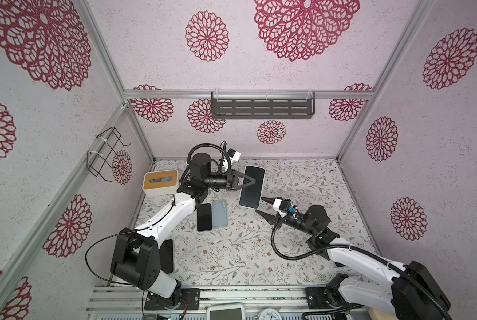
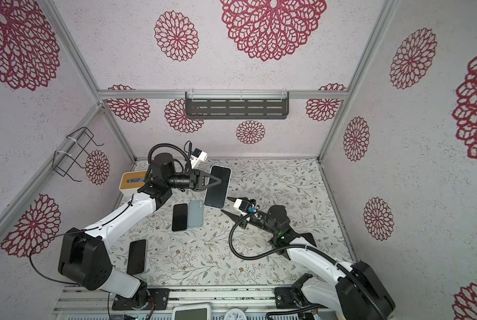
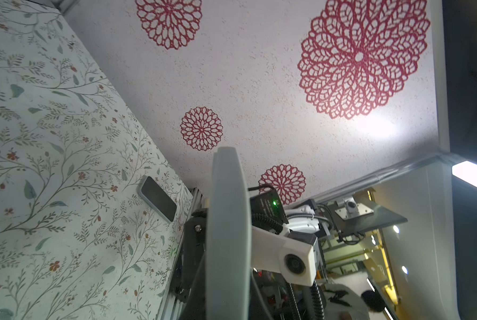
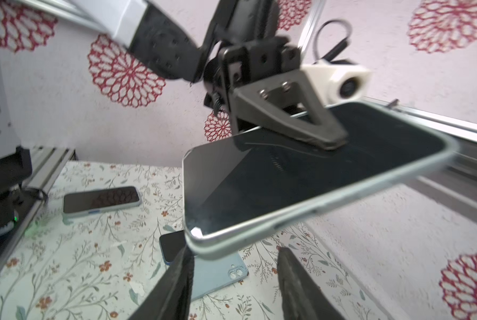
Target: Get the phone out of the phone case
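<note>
A phone [image 1: 251,186] [image 2: 217,186] with a dark screen, set in a pale grey-green phone case [image 4: 323,206], hangs in the air above the back of the table. My left gripper [image 1: 252,181] [image 2: 220,180] is shut on its middle, one black finger [image 4: 290,122] flat on the screen. In the left wrist view the case [image 3: 227,235] shows edge-on. My right gripper [image 1: 259,205] [image 2: 224,205] [image 4: 235,250] stands open at the phone's near end. Its two fingertips sit either side of the near corner, not touching it.
On the floral table lie a black phone [image 1: 204,217] [image 4: 172,246], a pale blue one back up [image 1: 219,213] [image 4: 217,277] and a third phone [image 2: 136,260] [image 3: 158,202] by the left arm's base. A wood-topped white box [image 1: 161,182] sits back left. A shelf [image 1: 262,106] hangs on the back wall.
</note>
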Robot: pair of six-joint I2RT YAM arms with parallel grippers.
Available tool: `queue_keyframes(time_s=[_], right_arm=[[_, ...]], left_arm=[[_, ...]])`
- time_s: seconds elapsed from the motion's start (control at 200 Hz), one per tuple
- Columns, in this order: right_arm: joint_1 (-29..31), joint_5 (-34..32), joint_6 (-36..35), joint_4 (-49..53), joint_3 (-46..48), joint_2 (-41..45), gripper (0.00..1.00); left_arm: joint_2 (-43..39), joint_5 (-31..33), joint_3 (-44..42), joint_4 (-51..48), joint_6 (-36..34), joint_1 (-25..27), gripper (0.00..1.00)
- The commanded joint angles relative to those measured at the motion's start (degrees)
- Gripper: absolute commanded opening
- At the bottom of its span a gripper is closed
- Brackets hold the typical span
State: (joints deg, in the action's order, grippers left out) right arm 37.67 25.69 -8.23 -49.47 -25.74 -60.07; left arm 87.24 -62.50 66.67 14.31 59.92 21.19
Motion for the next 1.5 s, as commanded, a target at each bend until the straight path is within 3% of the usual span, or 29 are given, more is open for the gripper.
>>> queue_keyframes(time_s=[0.0, 0.095, 0.235, 0.46, 0.946, 1.496], right_arm=[[0.01, -11.59, 21.15, 0.68, 0.84, 5.13, 0.52], [0.20, -9.14, 31.09, 9.66, -2.17, 6.64, 0.49], [1.26, -6.02, 41.73, 6.47, -3.26, 5.82, 0.55], [2.05, 0.71, 53.56, -1.40, -8.38, -1.57, 0.66], [1.27, 2.15, 62.22, -14.07, -10.28, -10.18, 0.66], [-0.67, 1.99, 65.23, -18.93, -10.14, -14.94, 0.62]], left_arm=[[-5.94, 10.64, -0.89, 7.97, 6.07, -2.98, 0.00], [-6.91, 16.63, -1.20, 7.39, 8.12, -3.26, 0.00], [-5.16, 18.95, -1.27, 12.16, 15.38, -2.57, 0.00], [-3.31, 20.58, -1.50, 14.41, 17.96, -0.28, 0.00], [-3.59, 19.80, -3.28, 19.19, 19.29, 1.92, 0.00], [-4.60, 18.95, -2.69, 19.74, 18.97, 4.03, 0.00]])
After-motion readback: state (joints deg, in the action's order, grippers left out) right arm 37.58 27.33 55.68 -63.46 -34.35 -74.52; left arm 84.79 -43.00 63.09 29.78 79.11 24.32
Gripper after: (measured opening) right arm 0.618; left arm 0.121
